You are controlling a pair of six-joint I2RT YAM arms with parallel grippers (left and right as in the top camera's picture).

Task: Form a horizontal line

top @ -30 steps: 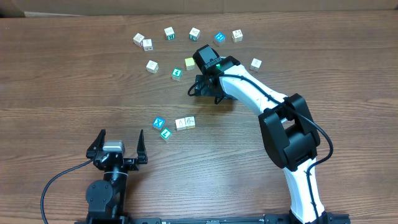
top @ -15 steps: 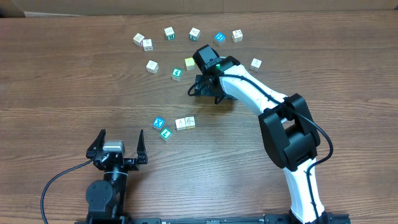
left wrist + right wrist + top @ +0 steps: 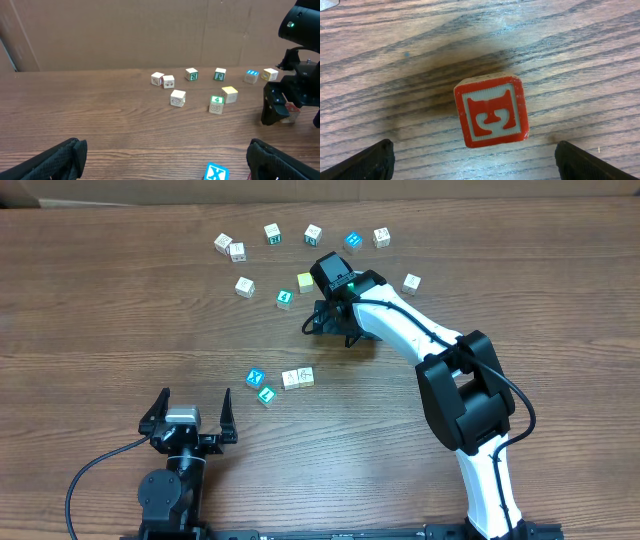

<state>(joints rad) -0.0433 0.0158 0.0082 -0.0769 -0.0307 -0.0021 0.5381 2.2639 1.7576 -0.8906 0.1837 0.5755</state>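
My right tool (image 3: 330, 328) hung wide open straight over the red-faced cube (image 3: 491, 111), holding nothing. The blue X cube (image 3: 255, 376), teal cube (image 3: 266, 394) and two cream cubes (image 3: 291, 379) lay clustered on the counter (image 3: 100, 330), leftward of it, nearer my left tool (image 3: 193, 405), also wide and empty.

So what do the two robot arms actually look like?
The right arm has white shells, bulky black joints and a green light near its wrist. The left arm is black with a silver-grey wrist block and a trailing black cable.
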